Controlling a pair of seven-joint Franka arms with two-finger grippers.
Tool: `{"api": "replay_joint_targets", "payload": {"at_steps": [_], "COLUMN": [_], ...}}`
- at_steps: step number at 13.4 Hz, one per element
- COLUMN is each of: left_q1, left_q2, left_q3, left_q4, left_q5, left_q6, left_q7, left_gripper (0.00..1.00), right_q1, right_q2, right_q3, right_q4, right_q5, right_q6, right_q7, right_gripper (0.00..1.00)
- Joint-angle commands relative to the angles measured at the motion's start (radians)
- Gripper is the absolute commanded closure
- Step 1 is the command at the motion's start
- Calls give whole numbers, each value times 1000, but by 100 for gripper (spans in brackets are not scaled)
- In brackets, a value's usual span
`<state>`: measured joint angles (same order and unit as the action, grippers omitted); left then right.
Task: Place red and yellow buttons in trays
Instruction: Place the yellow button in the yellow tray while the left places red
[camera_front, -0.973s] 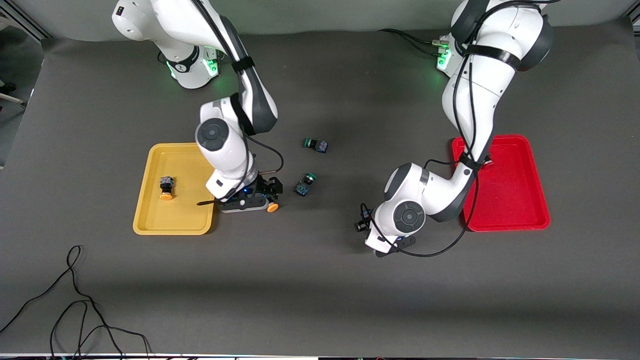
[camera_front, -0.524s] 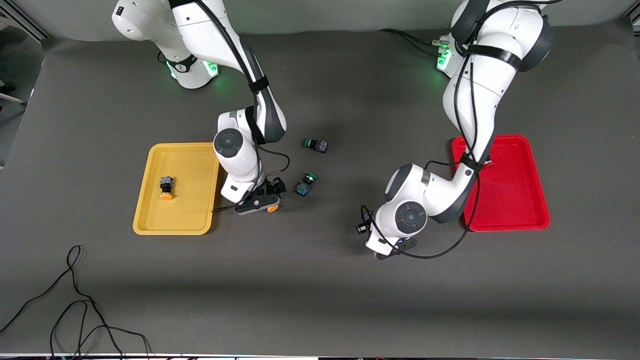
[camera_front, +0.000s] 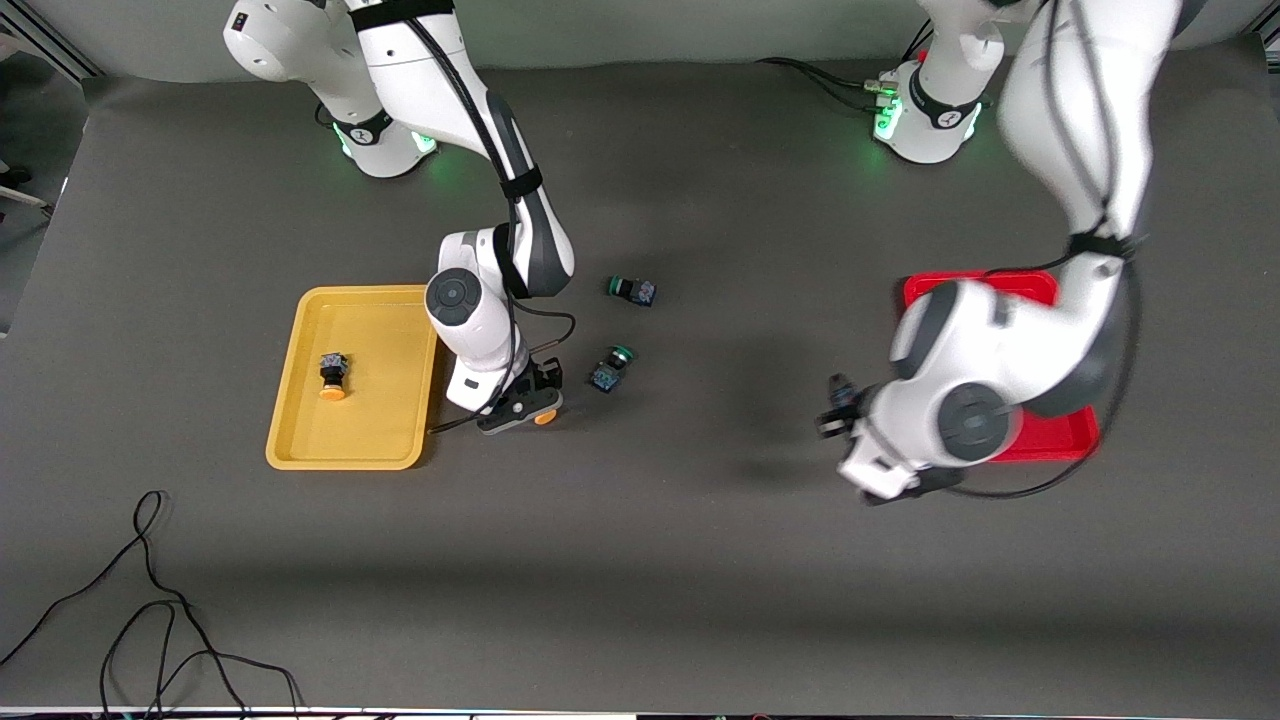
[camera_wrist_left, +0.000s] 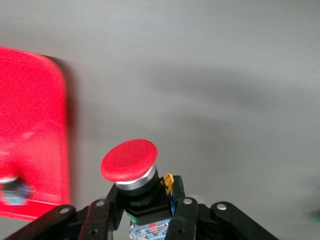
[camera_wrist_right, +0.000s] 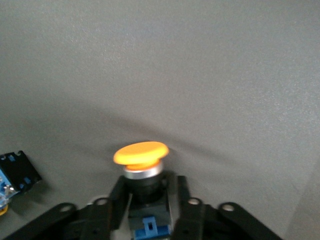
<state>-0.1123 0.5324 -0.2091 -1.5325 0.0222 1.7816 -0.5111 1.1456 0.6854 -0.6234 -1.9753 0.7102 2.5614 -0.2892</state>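
Note:
My left gripper (camera_front: 838, 410) is up in the air over bare table beside the red tray (camera_front: 1000, 283), shut on a red button (camera_wrist_left: 129, 160). In the left wrist view the red tray (camera_wrist_left: 30, 135) holds a small blurred switch (camera_wrist_left: 12, 190). My right gripper (camera_front: 520, 405) is low over the table beside the yellow tray (camera_front: 300, 440). It is closing on a yellow button (camera_front: 545, 418), also seen in the right wrist view (camera_wrist_right: 141, 152). Another yellow button (camera_front: 332, 375) lies in the yellow tray.
Two green-capped switches lie mid-table, one (camera_front: 630, 290) farther from the front camera than the other (camera_front: 610, 366). A black-and-blue switch body (camera_wrist_right: 15, 172) shows at the edge of the right wrist view. A loose black cable (camera_front: 150, 600) lies near the front edge.
My left arm has risen and swung toward the red tray, carrying the red button. My right arm's wrist shifted slightly; its gripper stays beside the yellow tray.

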Motion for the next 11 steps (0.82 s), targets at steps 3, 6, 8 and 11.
{"api": "replay_joint_targets", "payload": {"at_steps": [3, 6, 8, 11], "left_q1": [190, 331, 388, 413], "left_q2": [-230, -221, -195, -163], "left_q3": [-3, -1, -1, 0], "left_q4": [-528, -619, -638, -637], "left_q5": [100, 102, 102, 104], "left_q6": [312, 435, 495, 522], "left_q7": [247, 431, 491, 516], "left_gripper": [100, 100, 100, 87], "right_q1": [12, 34, 32, 36], "right_q2": [-72, -125, -164, -217], "right_q3": [-76, -174, -203, -283], "right_q4": [87, 217, 303, 288], "right_q5": [26, -92, -175, -221], "right_q6": [-249, -520, -679, -760], "right_q7": [161, 415, 557, 570], "right_gripper": [83, 83, 83, 83]}}
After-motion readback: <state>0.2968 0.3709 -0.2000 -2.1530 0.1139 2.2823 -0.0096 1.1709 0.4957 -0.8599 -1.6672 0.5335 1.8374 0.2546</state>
